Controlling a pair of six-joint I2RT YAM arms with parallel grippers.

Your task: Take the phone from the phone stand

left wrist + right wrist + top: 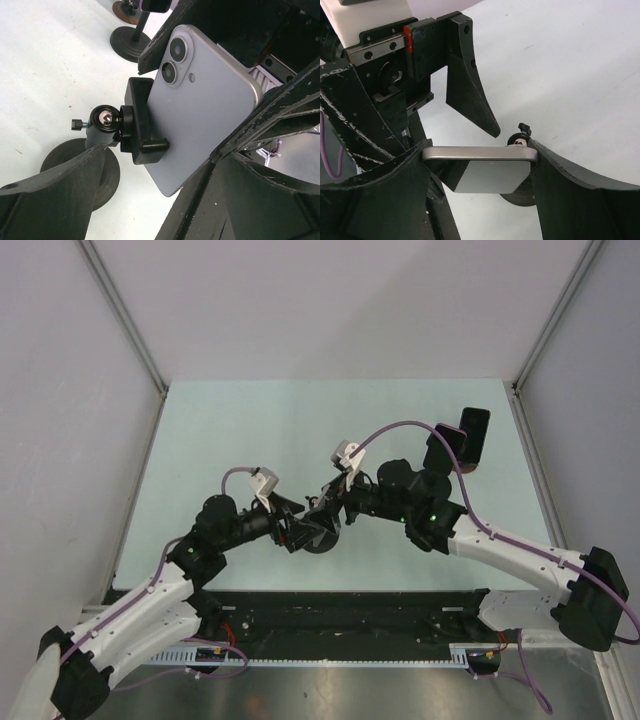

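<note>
Left gripper (159,152): fingers spread wide to either side of the phone stand (102,122), gripping nothing. Right gripper (480,160): closed across the phone (487,177), one finger against each opposite edge. Phone: lavender back, camera lenses showing, still seated in the stand's black clamp (137,120) above the round base (110,175) on the table (45,75); grip secured, withdrawal from the clamp judged outstanding.
</note>
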